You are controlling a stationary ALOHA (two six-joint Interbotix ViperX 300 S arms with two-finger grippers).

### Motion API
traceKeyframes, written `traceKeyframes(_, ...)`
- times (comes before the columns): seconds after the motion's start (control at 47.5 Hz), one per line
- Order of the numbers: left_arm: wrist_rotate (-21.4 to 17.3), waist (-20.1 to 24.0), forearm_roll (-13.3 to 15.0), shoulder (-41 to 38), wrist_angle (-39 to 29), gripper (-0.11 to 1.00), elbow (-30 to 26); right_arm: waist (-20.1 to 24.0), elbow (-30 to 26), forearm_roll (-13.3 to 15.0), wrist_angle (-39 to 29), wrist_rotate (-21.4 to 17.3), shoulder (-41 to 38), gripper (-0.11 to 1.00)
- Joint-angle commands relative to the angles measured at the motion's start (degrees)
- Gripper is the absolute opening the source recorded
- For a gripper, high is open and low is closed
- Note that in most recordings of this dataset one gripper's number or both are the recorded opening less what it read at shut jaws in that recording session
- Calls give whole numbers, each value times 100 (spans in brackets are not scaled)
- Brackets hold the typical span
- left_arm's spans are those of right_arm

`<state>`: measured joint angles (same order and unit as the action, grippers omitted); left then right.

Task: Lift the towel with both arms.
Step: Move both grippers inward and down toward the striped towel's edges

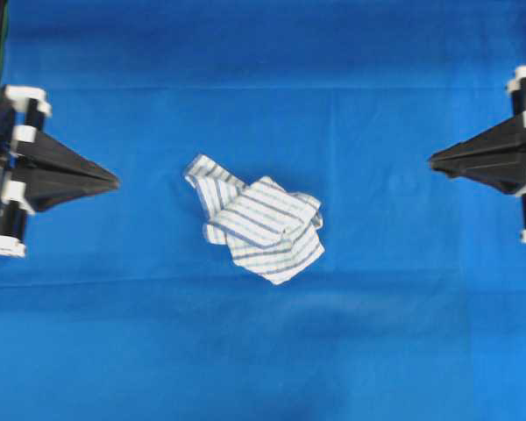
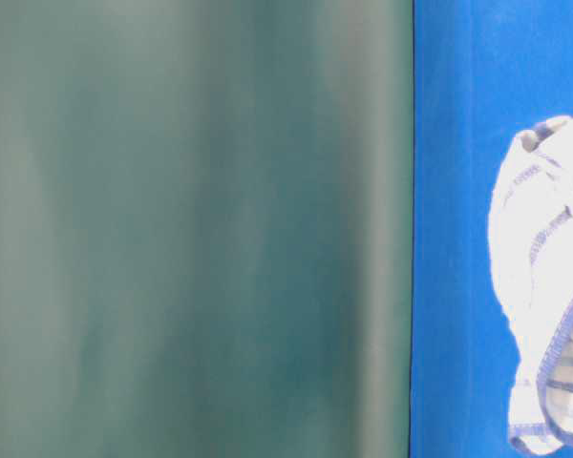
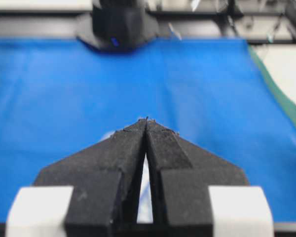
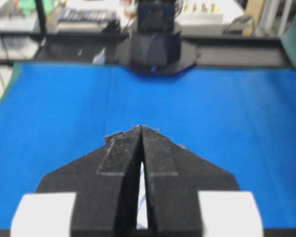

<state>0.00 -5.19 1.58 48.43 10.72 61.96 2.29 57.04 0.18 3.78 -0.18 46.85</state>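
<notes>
The towel (image 1: pixel 259 219), white with blue and grey stripes, lies crumpled in a heap in the middle of the blue table covering (image 1: pixel 263 351). The table-level view shows one bunched side of the towel (image 2: pixel 544 286) at the right edge. My left gripper (image 1: pixel 116 182) is shut with tips touching, well to the left of the towel and apart from it. My right gripper (image 1: pixel 431 160) is shut too, well off to the towel's right. In the wrist views the left gripper (image 3: pixel 146 119) and right gripper (image 4: pixel 141 127) each hide most of the towel; only a white sliver shows behind the fingers.
A dark green surface (image 2: pixel 191 229) fills the left of the table-level view. The opposite arm's black base (image 3: pixel 119 27) stands at the far end of the blue cover in the left wrist view, and likewise a black base (image 4: pixel 155 42) in the right wrist view.
</notes>
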Motion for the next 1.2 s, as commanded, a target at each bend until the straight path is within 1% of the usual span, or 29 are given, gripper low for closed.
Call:
traceKeyframes(0.0, 9, -132, 9, -378, -114, 0, -334, 141, -264, -26, -123, -18, -229, 0)
traceKeyframes(0.126, 9, -334, 9, -879, -308, 2, -659, 299, -457, -44, -308, -35, -563, 1)
traceKeyframes(0.168, 18, -378, 9, -984, -369, 7, -738, 343, -519, -44, -378, -35, -677, 1)
traceKeyframes(0.21, 35, -413, 9, -1090, -431, 16, -791, 422, -589, -44, -475, -35, -817, 2)
traceKeyframes(0.252, 35, -448, 18, -1178, -492, 27, -835, 475, -650, -44, -554, -35, -940, 11)
traceKeyframes(0.315, 88, -492, 44, -1345, -563, 45, -888, 563, -738, -44, -659, -35, -1151, 30)
traceKeyframes(0.358, 149, -519, 44, -1441, -606, 60, -914, 624, -791, -44, -747, -26, -1301, 43)
traceKeyframes(0.421, 229, -580, 44, -1591, -703, 77, -976, 659, -870, -44, -914, -26, -1538, 59)
traceKeyframes(0.463, 246, -606, 44, -1696, -782, 86, -1028, 677, -940, -44, -1063, -26, -1749, 66)
traceKeyframes(0.505, 246, -615, 44, -1811, -844, 91, -1072, 694, -1020, -44, -1178, -26, -1916, 67)
traceKeyframes(0.61, 255, -650, 35, -2188, -861, 92, -1125, 756, -1239, -44, -1459, -26, -2391, 64)
traceKeyframes(0.715, 211, -650, 18, -2672, -817, 92, -1187, 817, -1468, -44, -1670, -26, -2944, 64)
traceKeyframes(0.862, 211, -668, 26, -3384, -633, 92, -1283, 835, -1626, -44, -1740, -35, -3621, 64)
traceKeyframes(0.988, 202, -668, 26, -4052, -527, 92, -1433, 826, -1714, -44, -1617, -35, -4096, 64)
traceKeyframes(1.178, 193, -633, 18, -4816, -343, 91, -1626, 835, -1819, -44, -1134, -35, -4702, 64)
